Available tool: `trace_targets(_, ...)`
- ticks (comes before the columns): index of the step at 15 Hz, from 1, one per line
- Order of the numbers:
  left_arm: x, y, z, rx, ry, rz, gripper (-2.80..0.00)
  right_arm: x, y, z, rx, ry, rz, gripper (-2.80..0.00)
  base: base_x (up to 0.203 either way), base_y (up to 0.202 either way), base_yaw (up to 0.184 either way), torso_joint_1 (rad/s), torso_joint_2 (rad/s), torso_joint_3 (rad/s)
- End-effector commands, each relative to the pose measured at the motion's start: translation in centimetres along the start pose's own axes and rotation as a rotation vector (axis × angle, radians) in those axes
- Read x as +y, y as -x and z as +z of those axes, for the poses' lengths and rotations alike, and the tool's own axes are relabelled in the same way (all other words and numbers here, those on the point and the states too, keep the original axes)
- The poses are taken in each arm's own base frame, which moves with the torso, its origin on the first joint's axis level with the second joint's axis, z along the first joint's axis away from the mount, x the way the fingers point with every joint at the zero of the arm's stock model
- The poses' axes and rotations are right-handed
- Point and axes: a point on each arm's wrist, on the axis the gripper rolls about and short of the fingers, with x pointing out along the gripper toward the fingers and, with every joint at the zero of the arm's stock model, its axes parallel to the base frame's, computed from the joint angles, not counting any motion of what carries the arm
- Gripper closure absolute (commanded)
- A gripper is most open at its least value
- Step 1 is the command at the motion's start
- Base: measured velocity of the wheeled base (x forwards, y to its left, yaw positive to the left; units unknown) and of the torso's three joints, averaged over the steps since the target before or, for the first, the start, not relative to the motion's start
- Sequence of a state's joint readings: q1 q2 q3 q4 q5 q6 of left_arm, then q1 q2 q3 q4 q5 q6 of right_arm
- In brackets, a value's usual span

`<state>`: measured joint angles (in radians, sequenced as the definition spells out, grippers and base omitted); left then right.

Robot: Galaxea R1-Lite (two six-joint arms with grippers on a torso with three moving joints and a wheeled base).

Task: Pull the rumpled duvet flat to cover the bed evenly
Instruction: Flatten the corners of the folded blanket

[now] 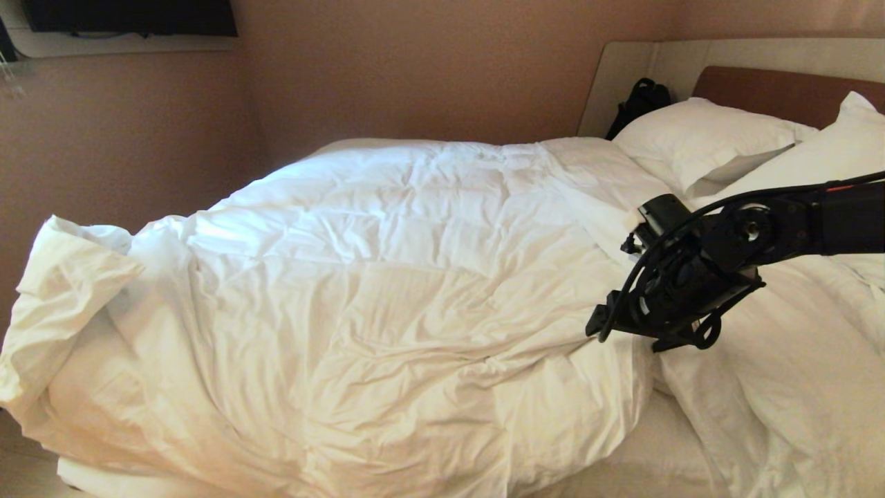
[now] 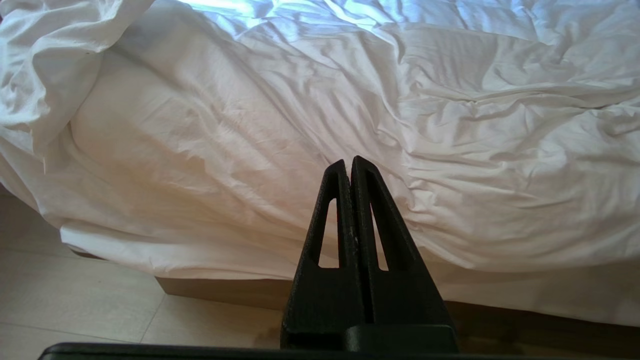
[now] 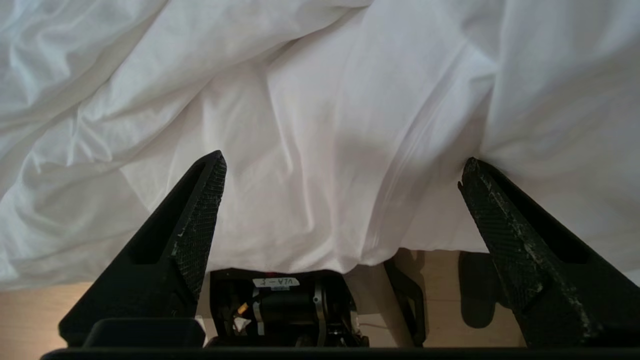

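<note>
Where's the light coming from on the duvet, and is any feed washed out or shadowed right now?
Head view: duvet brightest along its far upper part, warmer and dimmer toward the near edge; nothing blown out. Left wrist view: bluish glare on the duvet's far folds, shade under its overhang by the left gripper. Right wrist view: the right gripper throws a soft shadow on the cloth between its fingers.

Right arm enters from the right edge of the head view at mid-height and bends at the wrist, down and to the left. Right gripper, in its wrist view: jaws spread wide, one finger at lower left, the other at lower right, nothing between them. Left gripper, lower centre of its wrist view: fingers pressed together, tips touching, holding nothing.
</note>
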<state>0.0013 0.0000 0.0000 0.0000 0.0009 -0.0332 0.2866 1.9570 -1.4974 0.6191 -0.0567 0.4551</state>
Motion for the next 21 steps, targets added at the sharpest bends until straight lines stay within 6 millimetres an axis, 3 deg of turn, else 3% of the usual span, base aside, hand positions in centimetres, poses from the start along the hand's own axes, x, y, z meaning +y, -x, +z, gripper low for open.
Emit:
trace_targets(1,0.0,0.0,0.0,0.0,0.001,0.001,0.0,0.1,-0.3,-0.1,0.011,-0.001,-0.004,-2.8,0.0,0.0,0.0,0.0,0.0,0.0)
trace_targets(6,0.0,0.0,0.0,0.0,0.001,0.001,0.0,0.6,-1.9,0.3,0.028,-0.001,-0.016,-2.8,0.0,0.0,0.0,0.0,0.0,0.0)
trace_targets(9,0.0,0.0,0.0,0.0,0.001,0.001,0.0,1.0,-4.6,0.8,0.042,-0.008,-0.064,-2.8,0.0,0.0,0.0,0.0,0.0,0.0)
trace_targets(18,0.0,0.0,0.0,0.0,0.001,0.001,0.0,-0.2,-4.9,3.5,-0.078,-0.076,-0.191,-2.8,0.0,0.0,0.0,0.0,0.0,0.0)
trace_targets(21,0.0,0.0,0.0,0.0,0.001,0.001,0.0,-0.5,-5.2,3.4,-0.066,-0.089,-0.198,-2.8,0.0,0.0,0.0,0.0,0.0,0.0)
